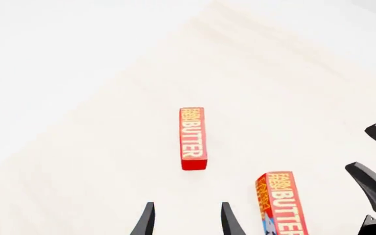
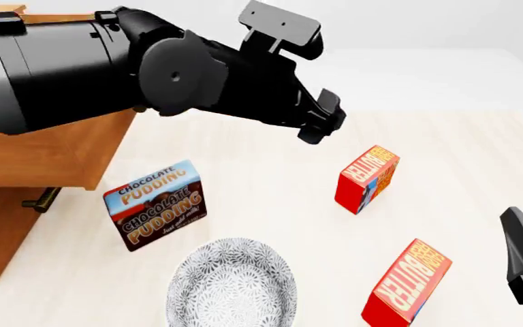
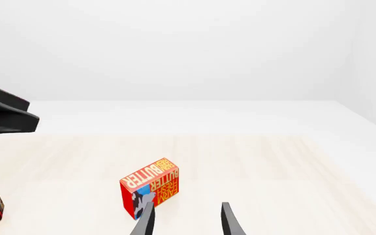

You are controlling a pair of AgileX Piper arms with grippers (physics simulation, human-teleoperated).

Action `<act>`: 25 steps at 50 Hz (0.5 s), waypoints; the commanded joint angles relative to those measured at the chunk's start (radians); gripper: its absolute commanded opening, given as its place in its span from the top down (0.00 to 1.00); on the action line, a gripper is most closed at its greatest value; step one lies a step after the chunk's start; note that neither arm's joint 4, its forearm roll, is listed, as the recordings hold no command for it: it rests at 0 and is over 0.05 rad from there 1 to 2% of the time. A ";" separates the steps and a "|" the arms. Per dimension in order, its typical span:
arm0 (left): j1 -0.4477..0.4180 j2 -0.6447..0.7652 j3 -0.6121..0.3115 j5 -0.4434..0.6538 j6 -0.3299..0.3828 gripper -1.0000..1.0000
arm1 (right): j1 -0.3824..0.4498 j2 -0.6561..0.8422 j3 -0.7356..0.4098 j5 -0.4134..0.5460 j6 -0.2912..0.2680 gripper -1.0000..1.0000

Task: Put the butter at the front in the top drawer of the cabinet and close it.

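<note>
two butter cartons stand on the pale wooden surface [image 2: 271, 184]. the front butter [image 2: 407, 284] is at the near right, tilted, close to the near edge of the front view. the other butter carton [image 2: 368, 178] stands farther away, near the middle right, well apart from the first. the chocolate pudding box [image 2: 157, 204] stands left of centre, and a patterned grey bowl [image 2: 232, 285] lies just nearer than it.

the cabinet [image 2: 39, 153] fills the far left; its top drawer [image 2: 57, 158] is pulled out over the surface, and a brass handle [image 2: 41, 199] of a lower drawer shows beneath it.

the left arm reaches from the upper left across the cabinet, its left end effector [image 2: 321, 121] hanging above the surface, left of and beyond the far carton. its wrist view shows the fingers parted with nothing between them, above both cartons.

the right end effector [image 3: 186, 220] is at the near right edge, just right of the front butter. its fingers are spread and empty, pointing toward the far carton.
</note>
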 commanded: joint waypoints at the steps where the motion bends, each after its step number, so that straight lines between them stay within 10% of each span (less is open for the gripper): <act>1: -0.020 0.077 -0.037 -0.040 -0.017 0.00 | 0.000 0.000 0.001 0.000 0.000 0.00; 25: -0.024 0.218 -0.139 -0.069 -0.060 0.00 | 0.000 -0.001 0.001 -0.001 0.000 0.00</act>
